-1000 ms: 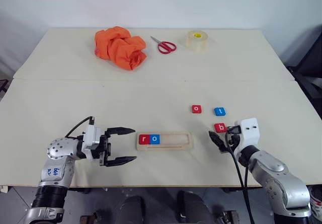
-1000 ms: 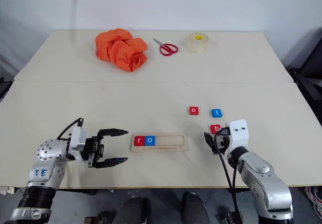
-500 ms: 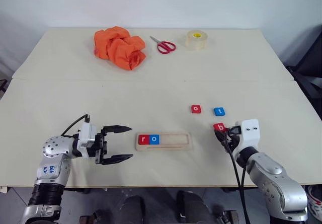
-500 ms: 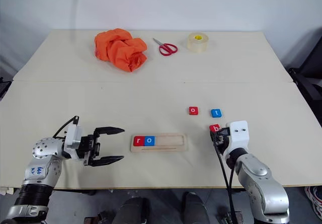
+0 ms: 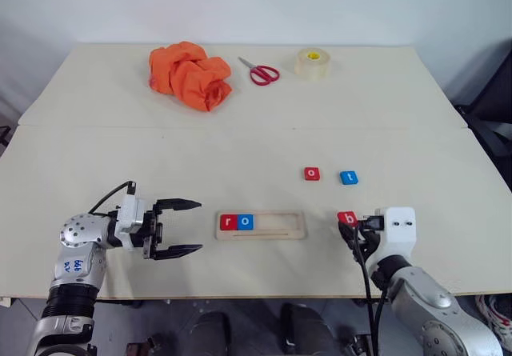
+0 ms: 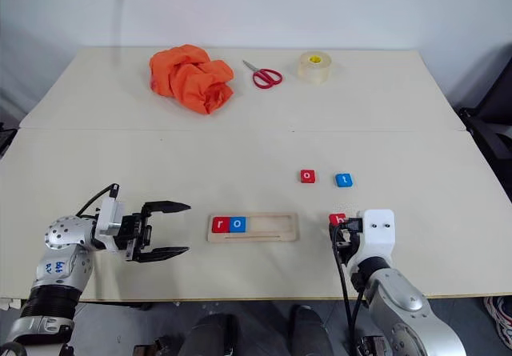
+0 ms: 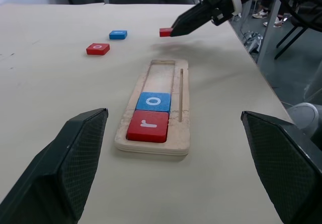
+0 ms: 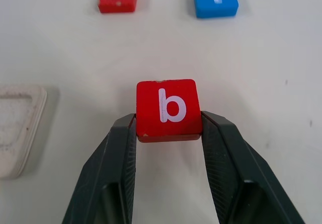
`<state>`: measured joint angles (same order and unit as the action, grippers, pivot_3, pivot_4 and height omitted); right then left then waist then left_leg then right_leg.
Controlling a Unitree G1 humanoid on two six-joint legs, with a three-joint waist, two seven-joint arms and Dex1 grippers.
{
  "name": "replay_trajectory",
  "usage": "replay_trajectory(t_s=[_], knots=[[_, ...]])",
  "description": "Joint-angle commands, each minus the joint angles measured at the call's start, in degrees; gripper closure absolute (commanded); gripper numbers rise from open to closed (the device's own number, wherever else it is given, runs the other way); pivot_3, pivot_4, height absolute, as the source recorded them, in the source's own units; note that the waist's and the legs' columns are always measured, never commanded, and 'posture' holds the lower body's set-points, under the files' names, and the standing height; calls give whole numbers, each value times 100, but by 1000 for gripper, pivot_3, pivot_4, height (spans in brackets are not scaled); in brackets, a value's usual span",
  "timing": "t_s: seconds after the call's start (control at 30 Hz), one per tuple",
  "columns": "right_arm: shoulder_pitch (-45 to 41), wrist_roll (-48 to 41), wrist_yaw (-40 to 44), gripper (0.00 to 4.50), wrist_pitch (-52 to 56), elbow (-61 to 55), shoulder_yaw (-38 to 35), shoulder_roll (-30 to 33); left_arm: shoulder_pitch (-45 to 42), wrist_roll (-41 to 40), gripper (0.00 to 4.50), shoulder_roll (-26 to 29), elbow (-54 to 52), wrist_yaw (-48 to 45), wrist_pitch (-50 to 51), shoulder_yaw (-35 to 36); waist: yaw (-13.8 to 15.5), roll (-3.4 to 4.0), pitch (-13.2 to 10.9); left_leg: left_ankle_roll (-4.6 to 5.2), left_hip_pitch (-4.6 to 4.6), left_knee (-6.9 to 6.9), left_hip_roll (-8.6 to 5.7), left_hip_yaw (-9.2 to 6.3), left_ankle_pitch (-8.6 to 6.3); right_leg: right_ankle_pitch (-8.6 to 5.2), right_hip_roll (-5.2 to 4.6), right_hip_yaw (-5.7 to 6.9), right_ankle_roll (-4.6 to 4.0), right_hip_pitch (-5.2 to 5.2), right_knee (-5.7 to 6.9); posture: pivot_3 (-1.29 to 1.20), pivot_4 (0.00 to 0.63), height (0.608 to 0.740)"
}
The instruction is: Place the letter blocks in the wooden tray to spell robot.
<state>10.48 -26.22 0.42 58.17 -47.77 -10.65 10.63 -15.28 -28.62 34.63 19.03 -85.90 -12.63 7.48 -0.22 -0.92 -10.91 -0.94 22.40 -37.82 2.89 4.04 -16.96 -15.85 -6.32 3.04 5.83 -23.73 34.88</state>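
The wooden tray [image 5: 262, 224] lies near the table's front edge with a red r block [image 5: 229, 222] and a blue o block [image 5: 246, 222] at its left end. My right gripper [image 8: 168, 131] is shut on the red b block [image 8: 168, 108], held just above the table to the right of the tray. Farther back lie a red o block [image 5: 312, 174] and a blue t block [image 5: 348, 178]. My left gripper [image 5: 186, 228] stands open left of the tray, pointing at it, with nothing between its fingers.
At the back of the table lie a crumpled orange cloth [image 5: 190, 74], red-handled scissors [image 5: 261, 72] and a roll of clear tape [image 5: 312, 62]. A seam crosses the tabletop [image 5: 120, 164] behind the blocks.
My right gripper closed on the red b block, lifted it and drew it back toward the front edge. My left gripper drifted slightly left, away from the tray.
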Motion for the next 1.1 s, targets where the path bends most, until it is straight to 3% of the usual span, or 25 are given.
replay_trajectory(t_s=[0.03,0.27,0.33,0.47,0.63,0.7,0.87,1.1], knots=[[-10,-129,-1,2281,8,-266,-148,-55,-72,16,0,43,61,-81,-107,35,-1,0,0,0,0,1,0,1,0,0,0,0,0,0,-1,0,150,740],[-78,-355,726,17,-21,-333,-195,636,-154,32,0,-23,118,-54,-156,1,2,0,0,1,1,1,-1,0,-1,0,0,2,1,1,-6,0,150,740],[-125,-488,1070,17,-79,-319,-269,993,-176,47,0,-36,150,-59,-176,-6,4,0,0,2,1,1,-1,0,-1,1,0,2,2,1,-7,0,150,740],[-295,-502,2822,17,-622,242,-342,2790,-209,63,0,-102,212,-90,-253,-41,1,0,0,5,1,2,-4,3,-3,2,0,0,6,3,-12,0,150,740],[-891,-205,4270,17,-1420,1547,63,4187,-209,23,0,-165,214,-163,-309,-89,6,-9,-1,10,0,2,-1,1,-5,6,5,5,13,11,-28,0,150,740],[-1500,84,5009,17,-1904,2400,534,4669,-194,22,0,-162,197,-213,-330,-113,-4,-10,-1,11,-1,2,-1,2,-5,7,6,4,14,11,-30,0,150,740],[-2394,656,5993,17,-2721,3652,1312,4990,-91,2,0,-136,145,-191,-412,-95,7,-10,-1,13,4,-2,-1,7,-7,8,6,1,17,3,-28,0,150,740],[-3102,1095,6646,17,-3320,4468,1907,4766,174,-7,0,-162,-99,20,-497,-34,7,-9,-2,14,6,-7,-4,16,-10,9,-2,-1,19,2,-29,0,150,740]])
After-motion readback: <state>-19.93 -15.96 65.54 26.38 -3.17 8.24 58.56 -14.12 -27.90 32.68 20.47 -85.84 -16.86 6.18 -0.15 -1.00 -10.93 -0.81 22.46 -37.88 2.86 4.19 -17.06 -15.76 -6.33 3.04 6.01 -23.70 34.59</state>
